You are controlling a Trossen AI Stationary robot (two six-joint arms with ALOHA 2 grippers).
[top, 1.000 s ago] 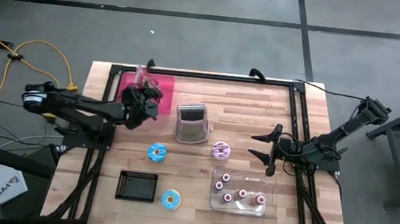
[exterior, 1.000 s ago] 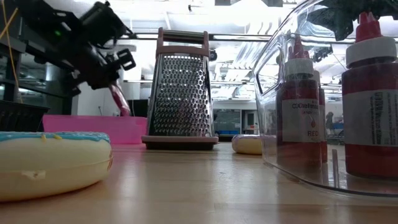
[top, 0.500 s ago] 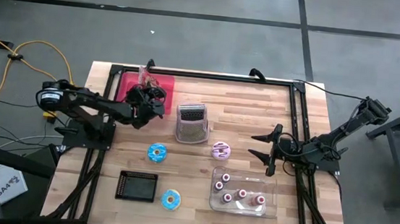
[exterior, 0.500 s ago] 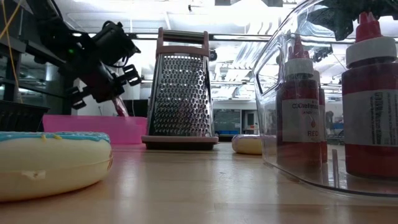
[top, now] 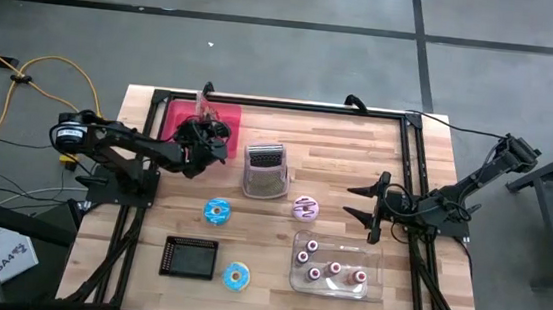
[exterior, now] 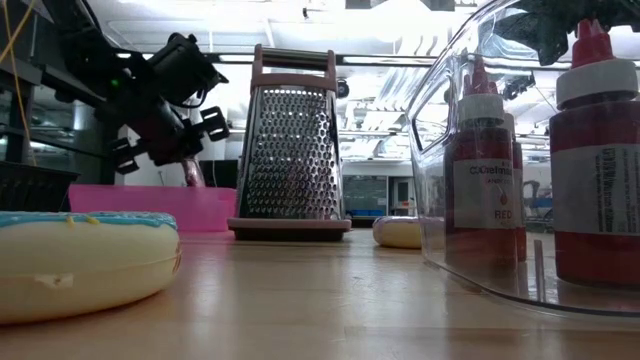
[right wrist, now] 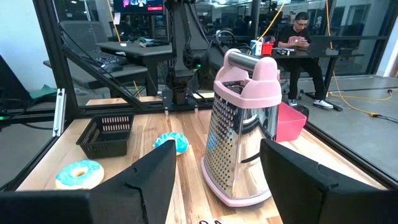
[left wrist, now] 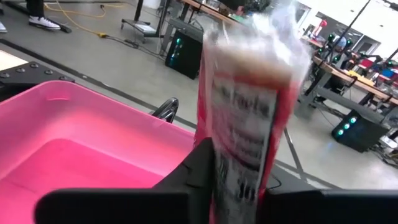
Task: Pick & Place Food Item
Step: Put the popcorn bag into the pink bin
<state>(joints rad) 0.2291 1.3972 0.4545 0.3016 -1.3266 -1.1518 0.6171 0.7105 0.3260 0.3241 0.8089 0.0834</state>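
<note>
High view: the left pincer [top: 204,141] sits over the pink bin [top: 181,119] at the far left corner of the bench [top: 337,150], just left of the grater [top: 266,170]. It pinches a red-and-white snack packet [left wrist: 245,134], which stands upright between its fingers [left wrist: 199,171] above the bin's inside. In the low view the packet's lower end [exterior: 190,172] dips behind the bin's near wall [exterior: 150,208]. The right pincer [top: 361,203] waits well to the right of the grater, its fingers spread and holding nothing. A pink-iced donut [top: 306,209] lies between that pincer and the grater. A blue-iced donut [top: 216,210] lies in front of the grater, toward the left.
</note>
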